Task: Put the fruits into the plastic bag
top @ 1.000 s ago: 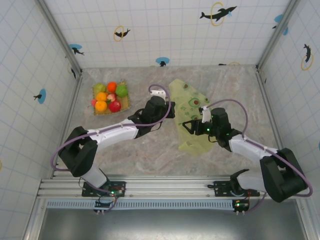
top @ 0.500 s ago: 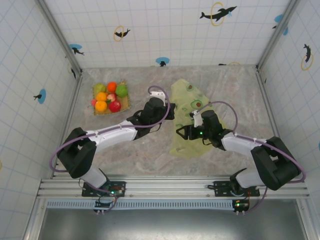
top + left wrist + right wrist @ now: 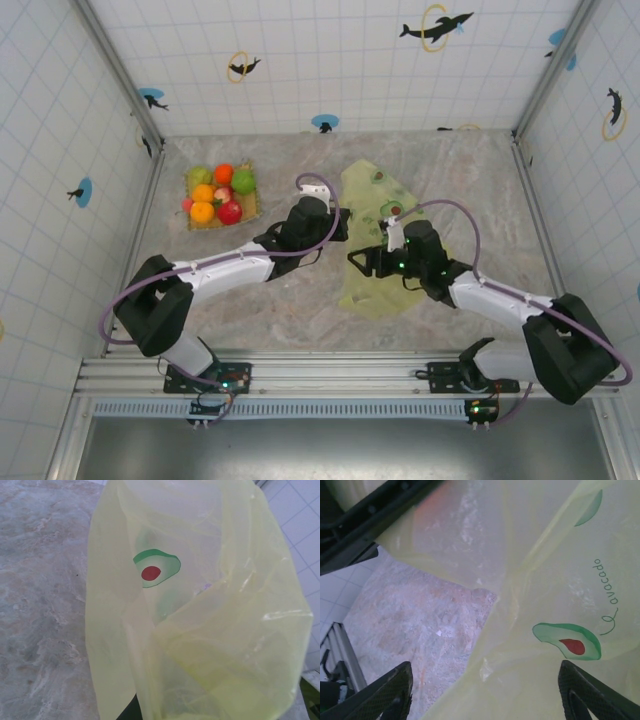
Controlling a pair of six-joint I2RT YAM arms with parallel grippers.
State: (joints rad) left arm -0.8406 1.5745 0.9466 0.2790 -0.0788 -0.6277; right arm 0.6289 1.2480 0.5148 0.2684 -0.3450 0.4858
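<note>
Top view taken from above and behind, whole counter (image 3: 300, 300) looked down on. Wrist views taken very close to bag (image 3: 200, 630), counter seen past it. Bag shared by all three.

Bright, even light fills the overhead view, and only faint, soft-edged shadows lie on the table (image 3: 300, 305). The tiled walls splay outward towards 10 and 2 o'clock. In the left wrist view, light shines through the plastic bag (image 3: 210, 630), with white glare at 3 o'clock and blurred folds at 6 o'clock. In the right wrist view, the film is washed out at 12 o'clock. The fingers (image 3: 390, 695) of the right gripper (image 3: 485, 702) are dark and soft.
</note>
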